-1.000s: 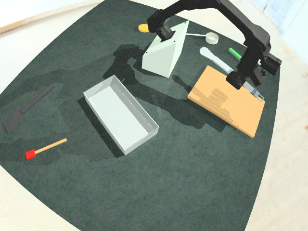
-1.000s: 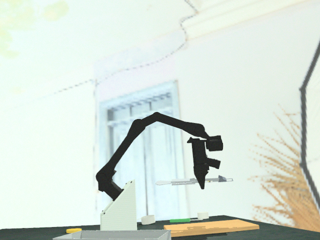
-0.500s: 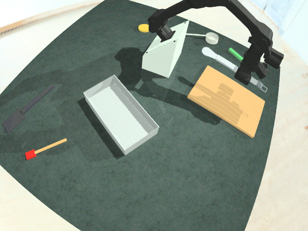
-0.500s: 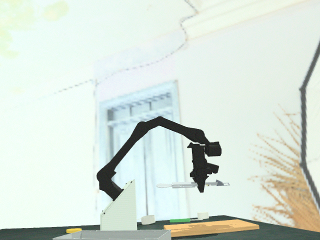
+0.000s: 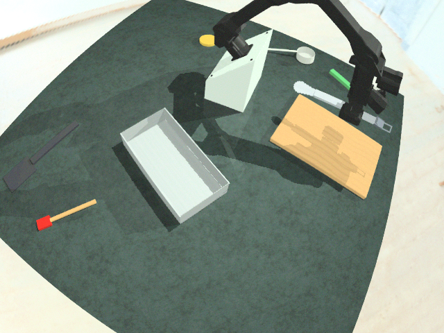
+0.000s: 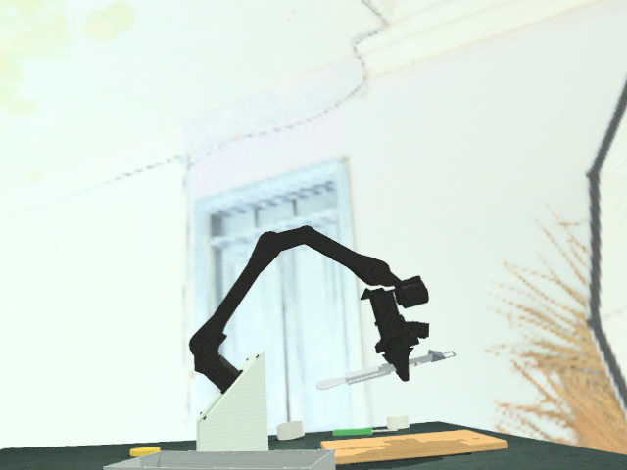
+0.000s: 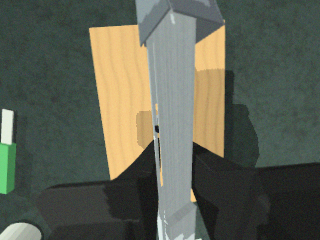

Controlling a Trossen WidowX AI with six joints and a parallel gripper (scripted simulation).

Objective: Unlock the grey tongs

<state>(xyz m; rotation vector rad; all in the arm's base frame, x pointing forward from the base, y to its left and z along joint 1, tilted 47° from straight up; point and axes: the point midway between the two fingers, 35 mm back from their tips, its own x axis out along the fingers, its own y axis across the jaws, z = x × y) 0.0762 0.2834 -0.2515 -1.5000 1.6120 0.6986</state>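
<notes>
The grey tongs [image 5: 328,98] [image 6: 366,377] [image 7: 172,90] are in the air, with their arms close together. My gripper [image 5: 351,120] [image 6: 404,375] [image 7: 168,141] is shut on them around mid-length. Their scalloped tips slope a little below the hinge end with its pull ring, in the exterior view. They hang high over the wooden board [image 5: 304,107] [image 6: 430,446] [image 7: 117,75] and its back edge, with clear air between. The roasting tin [image 5: 206,203] [image 6: 217,459] holds nothing. The lock itself is too small to read.
The pale arm base [image 5: 229,89] [image 6: 232,425] stands behind the tin. A white cup [image 5: 305,55], a green-handled tool [image 5: 339,78] [image 6: 352,431] [image 7: 6,167] and a yellow disc [image 5: 207,40] [image 6: 144,450] lie at the back. A dark spatula [image 5: 53,143] and a red-headed one [image 5: 44,222] lie left.
</notes>
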